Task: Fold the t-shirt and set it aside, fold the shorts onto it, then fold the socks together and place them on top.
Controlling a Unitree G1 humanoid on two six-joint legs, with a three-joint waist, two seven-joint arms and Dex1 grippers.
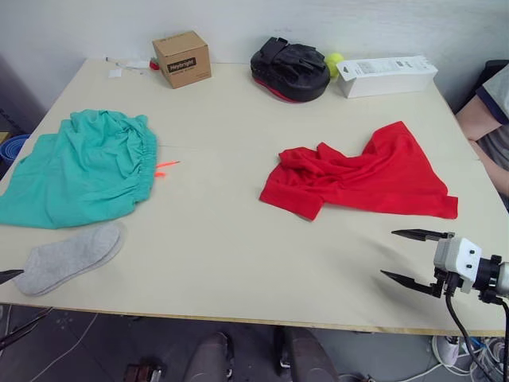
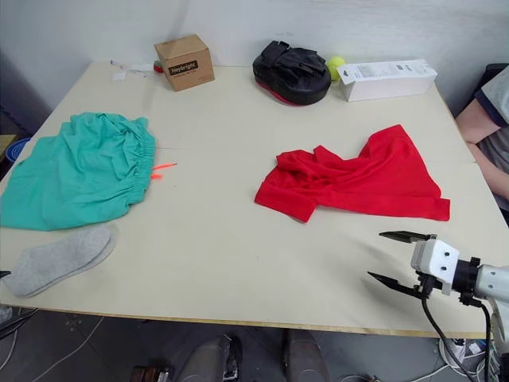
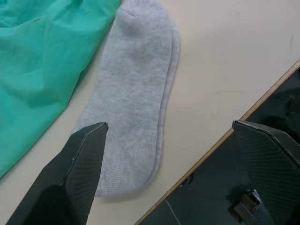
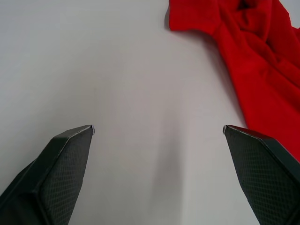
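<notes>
The red t-shirt [image 1: 366,179] lies crumpled on the right half of the table [image 1: 238,239]. The teal-green shorts [image 1: 79,167] are spread at the left, their orange drawstring [image 1: 165,167] poking out onto the wood. Just in front of them the grey socks [image 1: 70,257] lie flat near the front edge, seen as one sock shape [image 3: 136,103]. My left gripper [image 1: 37,291] hovers open at the table's front left corner, right by the socks' near end, holding nothing. My right gripper [image 1: 388,253] stands open over bare table in front of the t-shirt [image 4: 253,51], also empty.
Along the far edge stand a cardboard box [image 1: 182,58], a black padded mitt [image 1: 290,69], a yellow-green ball [image 1: 334,60] and a long white box [image 1: 386,76]. A person's arm [image 1: 481,119] rests at the table's right side. The table's front edge runs under the left gripper.
</notes>
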